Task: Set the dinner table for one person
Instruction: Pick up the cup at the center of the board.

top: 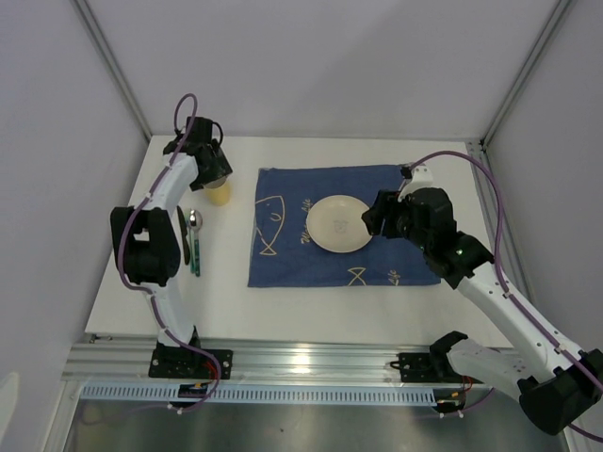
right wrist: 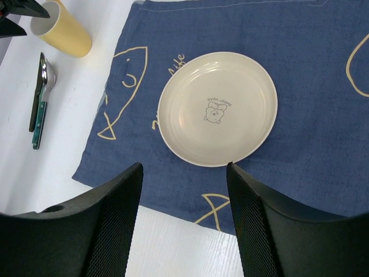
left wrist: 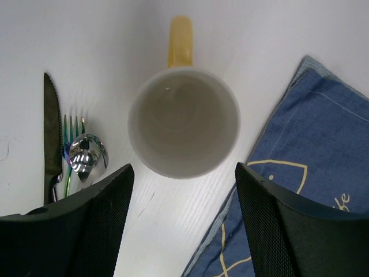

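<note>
White dinner table (top: pixel 311 306) below both arms, left gripper (left wrist: pixel 183 173) released, spread wide above empty yellow mug (left wrist: pixel 183 121) standing on it, right gripper (right wrist: pixel 184 167) likewise parted over empty plate (right wrist: pixel 218 108) on blue cloth (right wrist: pixel 311 69)

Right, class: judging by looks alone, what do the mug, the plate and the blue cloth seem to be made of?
Mug: probably glazed ceramic, with a thick smooth rim, yellow outside. Plate: likely ceramic or melamine, cream with a soft sheen. Blue cloth: woven fabric, matte, with stitched hem.
</note>
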Motion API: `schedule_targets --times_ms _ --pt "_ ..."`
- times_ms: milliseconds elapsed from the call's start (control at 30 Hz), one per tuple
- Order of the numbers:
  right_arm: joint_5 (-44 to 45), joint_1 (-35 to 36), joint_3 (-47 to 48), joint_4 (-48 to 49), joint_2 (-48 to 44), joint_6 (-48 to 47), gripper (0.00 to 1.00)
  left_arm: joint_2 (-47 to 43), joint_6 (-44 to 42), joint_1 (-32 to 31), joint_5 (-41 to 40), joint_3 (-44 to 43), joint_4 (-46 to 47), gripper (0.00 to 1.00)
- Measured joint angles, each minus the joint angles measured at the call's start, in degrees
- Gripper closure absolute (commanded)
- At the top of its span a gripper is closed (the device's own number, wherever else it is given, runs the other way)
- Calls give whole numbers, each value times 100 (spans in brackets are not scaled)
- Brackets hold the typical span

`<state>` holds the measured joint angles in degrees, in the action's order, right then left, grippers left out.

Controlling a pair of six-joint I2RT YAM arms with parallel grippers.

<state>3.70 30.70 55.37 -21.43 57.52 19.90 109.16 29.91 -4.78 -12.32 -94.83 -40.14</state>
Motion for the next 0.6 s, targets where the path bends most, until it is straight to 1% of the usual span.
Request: schedule_targets --times_ms 200,367,467,567,600 --pt "17 0 -17 -46 2 -4 39 203 -33 210 2 -101 -46 29" --pt "20 0 -17 -57 28 -4 40 396 -44 260 2 -221 -122 31" --pt "44 0 -17 -59 44 -20 41 522 -48 262 2 -302 -127 34" --pt "79 0 -17 -59 61 -31 41 623 -55 264 2 -334 -153 39" --pt "96 0 -17 -61 68 -33 41 649 -63 267 4 -343 -170 43"
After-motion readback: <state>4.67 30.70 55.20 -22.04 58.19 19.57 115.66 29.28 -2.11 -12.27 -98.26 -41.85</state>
